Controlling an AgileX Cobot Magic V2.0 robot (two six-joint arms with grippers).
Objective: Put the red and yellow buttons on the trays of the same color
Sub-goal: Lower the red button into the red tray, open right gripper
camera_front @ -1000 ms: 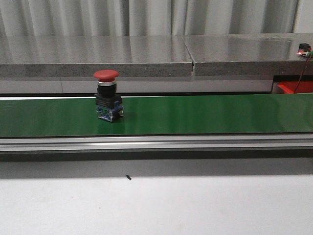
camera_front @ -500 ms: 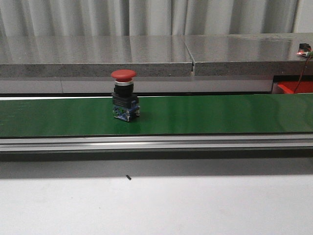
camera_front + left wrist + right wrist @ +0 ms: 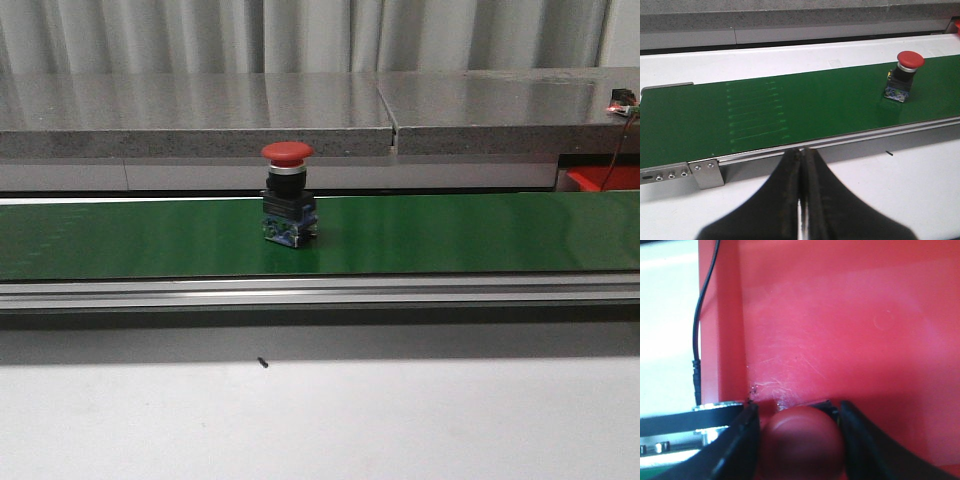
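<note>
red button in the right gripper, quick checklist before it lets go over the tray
1. Right gripper holds a red button between its fingers: ok.
2. Red tray lies under the held button, colour matches: ok.
3. Bare tray floor shows beyond the button: ok.
4. Height of the button above the tray floor: cannot tell.
5. Left gripper shut and empty, over the white table short of the green belt: ok.
6. Second red button upright on the belt, not yet picked: ok.
</note>
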